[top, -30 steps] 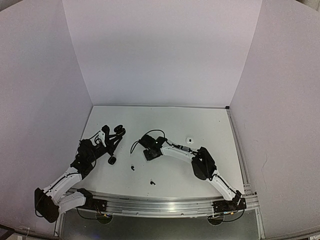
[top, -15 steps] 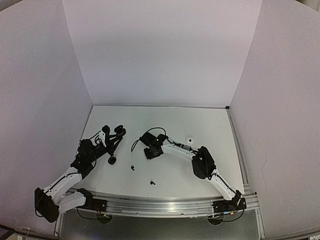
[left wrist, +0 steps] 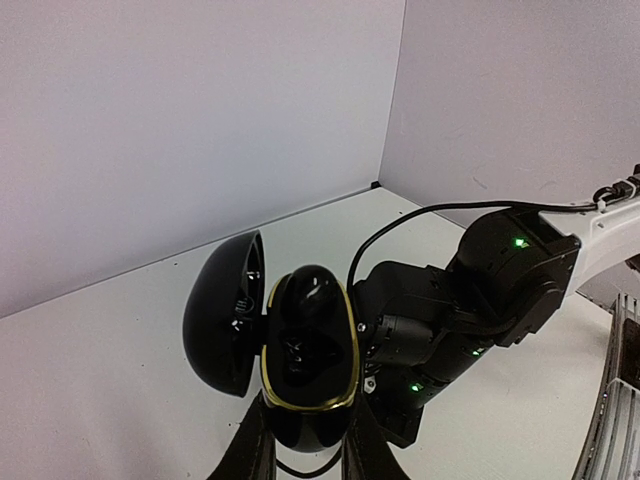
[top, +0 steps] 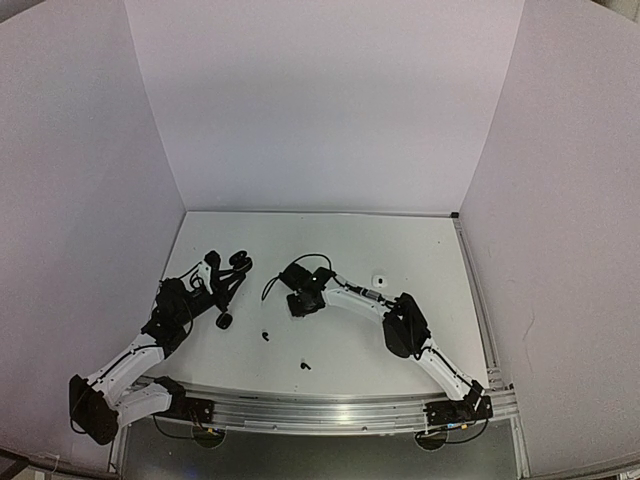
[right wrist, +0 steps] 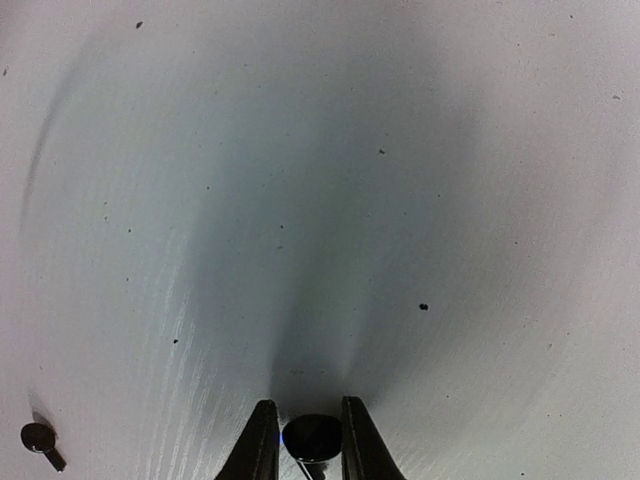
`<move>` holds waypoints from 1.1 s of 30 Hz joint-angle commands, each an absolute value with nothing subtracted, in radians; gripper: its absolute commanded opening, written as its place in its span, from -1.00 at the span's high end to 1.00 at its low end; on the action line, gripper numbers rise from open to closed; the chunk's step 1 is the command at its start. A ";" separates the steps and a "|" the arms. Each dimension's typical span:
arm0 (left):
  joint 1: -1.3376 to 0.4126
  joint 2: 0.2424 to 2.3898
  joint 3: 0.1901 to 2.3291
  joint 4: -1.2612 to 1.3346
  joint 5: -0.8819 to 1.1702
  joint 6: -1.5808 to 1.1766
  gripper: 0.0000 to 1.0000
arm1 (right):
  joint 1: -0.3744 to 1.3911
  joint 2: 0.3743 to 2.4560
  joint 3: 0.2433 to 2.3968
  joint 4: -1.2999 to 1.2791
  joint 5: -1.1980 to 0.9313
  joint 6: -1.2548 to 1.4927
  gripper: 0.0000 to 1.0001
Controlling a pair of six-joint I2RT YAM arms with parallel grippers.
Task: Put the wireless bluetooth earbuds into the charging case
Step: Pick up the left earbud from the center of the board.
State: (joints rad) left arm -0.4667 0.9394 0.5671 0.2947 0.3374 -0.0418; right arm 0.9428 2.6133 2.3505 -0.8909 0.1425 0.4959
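At 6 o'clock in the R wrist view, a black earbud (right wrist: 312,437) sits on the worktop (right wrist: 420,150) right between the R jaws. Both fingers (right wrist: 262,445) are just beside its flanks; can't tell if the pinch is made.

Bud is small, glossy, round-headed. Stem seems to run toward 6 but is mostly cut off by the frame edge, so long axis is prob. along the jaws, not across.

L jaws are clenched on the charging case (left wrist: 310,350): black w/ gold rim, lid (left wrist: 222,315) swung open at its 9, wells exposed.

Overhead, the case lies at approx 10 o'clock from the R jaws, near but apart. R arm is on the bud; L arm only presents the case. Judgement: next move is lift, carry toward 10, stem down into a well.

A second bud (right wrist: 40,440) lies at 9 of the R jaws. A third bud (top: 304,365) lies at 6 overhead. White item (top: 380,280) at 3 is too small to ID.
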 commanded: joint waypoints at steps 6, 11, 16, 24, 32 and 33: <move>-0.471 0.939 0.595 0.318 0.345 -0.028 1.00 | 0.938 2.630 2.335 -0.925 0.143 0.511 0.99; -0.471 0.939 0.594 0.318 0.344 -0.021 1.00 | 0.935 2.605 2.356 -0.923 0.140 0.526 1.00; -0.471 0.937 0.591 0.329 0.344 -0.018 1.00 | 0.933 2.551 2.392 -0.922 0.175 0.527 1.00; -0.471 0.928 0.587 0.339 0.330 -0.014 1.00 | 0.931 2.420 2.437 -0.887 0.250 0.534 1.00; -0.471 0.919 0.595 0.438 0.299 -0.004 1.00 | 0.982 2.131 2.315 -0.449 0.386 0.414 1.00; -0.471 0.917 0.595 0.463 0.297 -0.002 1.00 | 0.999 2.098 2.277 -0.376 0.403 0.368 1.00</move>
